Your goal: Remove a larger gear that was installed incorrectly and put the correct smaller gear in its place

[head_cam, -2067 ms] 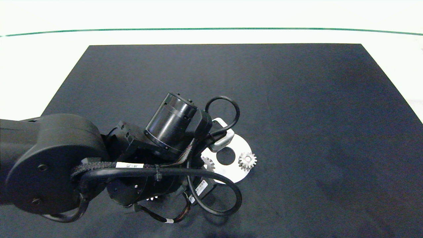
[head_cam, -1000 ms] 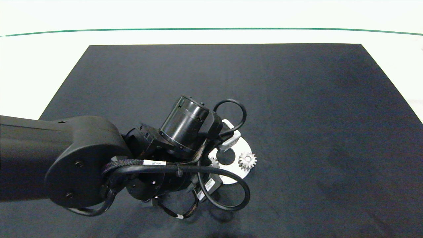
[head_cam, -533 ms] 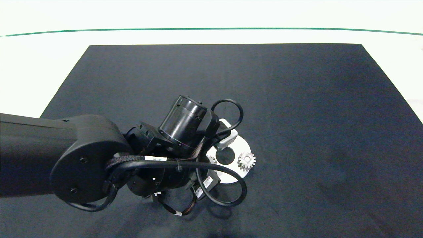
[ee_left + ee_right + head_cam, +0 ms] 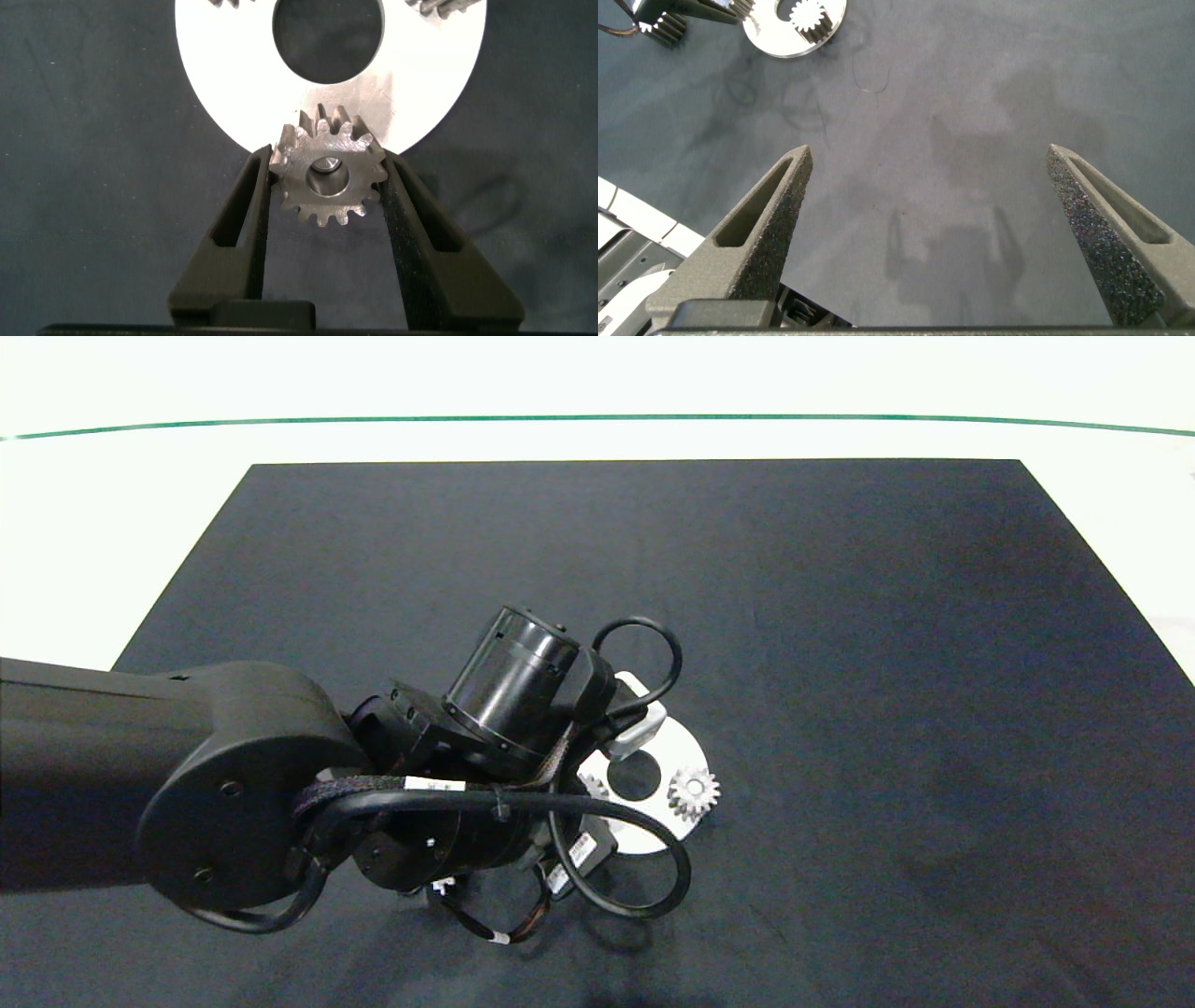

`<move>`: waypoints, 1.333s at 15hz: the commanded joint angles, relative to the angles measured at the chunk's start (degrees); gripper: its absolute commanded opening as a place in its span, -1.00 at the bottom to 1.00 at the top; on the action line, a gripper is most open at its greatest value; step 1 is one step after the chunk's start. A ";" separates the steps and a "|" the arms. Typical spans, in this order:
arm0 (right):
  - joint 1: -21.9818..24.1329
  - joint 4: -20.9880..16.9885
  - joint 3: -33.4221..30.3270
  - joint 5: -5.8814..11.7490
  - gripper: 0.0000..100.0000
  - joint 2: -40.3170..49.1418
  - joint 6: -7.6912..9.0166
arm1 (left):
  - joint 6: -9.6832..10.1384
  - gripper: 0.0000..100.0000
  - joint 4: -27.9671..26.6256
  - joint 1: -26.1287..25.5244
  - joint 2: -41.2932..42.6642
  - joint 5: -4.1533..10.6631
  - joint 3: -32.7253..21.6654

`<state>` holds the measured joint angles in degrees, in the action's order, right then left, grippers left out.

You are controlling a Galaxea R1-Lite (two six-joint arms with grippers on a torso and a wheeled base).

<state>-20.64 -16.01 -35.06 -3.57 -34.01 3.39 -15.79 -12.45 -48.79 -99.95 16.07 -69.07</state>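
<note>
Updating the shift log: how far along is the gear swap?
Done: no wide gear shows on the plate, which carries two other small gears. In hand: the left gripper has its jaws shut on the smaller gear at the plate's rim, a pin showing in its hole. Left: let go and back off. The right gripper hangs open over bare mat.

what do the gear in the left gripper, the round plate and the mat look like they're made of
The gear held in the left gripper looks like bare metal: dull silver-grey, with slightly rough, scuffed tooth faces. The round plate under it seems to be smooth metal too, pale and evenly bright; it could be coated. The dark mat looks like matte cloth or rubber, showing faint smudges and no glare.
</note>
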 commanded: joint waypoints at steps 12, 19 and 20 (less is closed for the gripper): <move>0.60 -0.17 -0.01 0.76 1.00 0.53 -0.14 | 1.02 1.00 -1.35 0.62 4.94 0.81 0.34; 6.84 -0.17 -0.45 5.15 1.00 2.20 0.13 | 1.64 1.00 -11.37 10.91 21.64 1.60 3.51; 7.89 -0.25 -0.45 6.03 1.00 2.72 0.21 | 1.64 1.00 -13.57 13.19 24.63 1.60 3.77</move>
<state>-13.73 -16.14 -35.47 2.34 -32.07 3.52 -14.10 -23.48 -39.27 -82.44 17.42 -65.88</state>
